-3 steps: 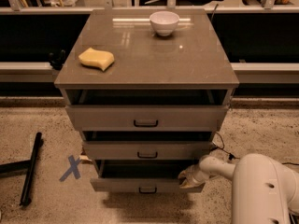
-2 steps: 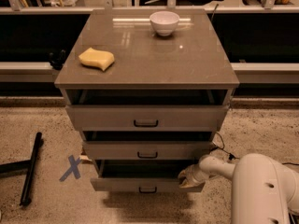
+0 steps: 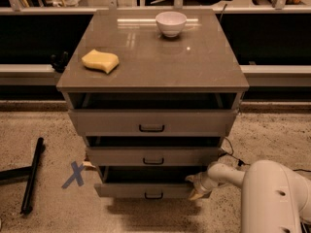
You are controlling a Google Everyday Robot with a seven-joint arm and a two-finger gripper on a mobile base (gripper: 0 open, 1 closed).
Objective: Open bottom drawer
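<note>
The bottom drawer (image 3: 121, 190) sits lowest in the cabinet, just above the speckled floor. Its long axis runs left to right and its front faces out toward us, with the small black handle (image 3: 153, 195) at its centre. It stands pulled out a little, so a dark gap shows above its front edge.

The white arm (image 3: 272, 193) comes in from the lower right, its bulky housing close to us and a slimmer forearm reaching left. The pincer (image 3: 196, 186) is at the right end of the bottom drawer's front, touching or all but touching it — it is apart, not clamped on the edge.

Above it, the middle drawer (image 3: 153, 155) and the top drawer (image 3: 151, 123) are each ajar too. On the counter (image 3: 194, 62) a white bowl (image 3: 171, 23) stands near the back edge and a yellow sponge (image 3: 100, 61) lies well apart to the left. On the floor to the left are a blue X mark (image 3: 74, 174) and a black bar (image 3: 31, 176), both away from the drawers. A thin cable (image 3: 231, 152) trails beside the cabinet's right side, above the arm.
</note>
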